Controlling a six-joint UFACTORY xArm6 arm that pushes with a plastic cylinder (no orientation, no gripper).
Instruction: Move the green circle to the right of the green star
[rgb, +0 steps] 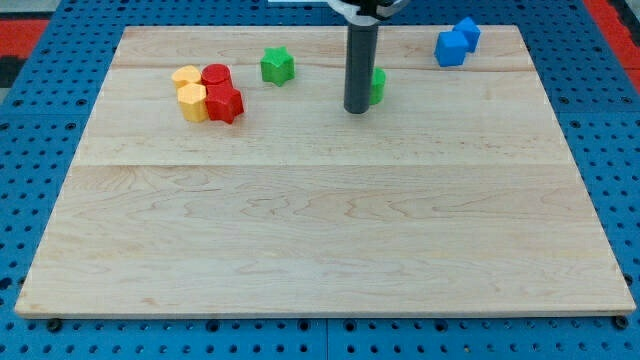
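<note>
The green star (277, 66) lies near the view's top, left of centre. The green circle (377, 85) lies to its right, mostly hidden behind my rod; only its right side shows. My tip (357, 109) rests on the board just left of and below the green circle, touching or nearly touching it. The star is about 80 pixels left of my tip.
A cluster of two yellow blocks (190, 91) and two red blocks (221, 92) sits at the view's upper left. Two blue blocks (456, 42) sit at the view's upper right. The wooden board (320, 250) lies on a blue pegboard.
</note>
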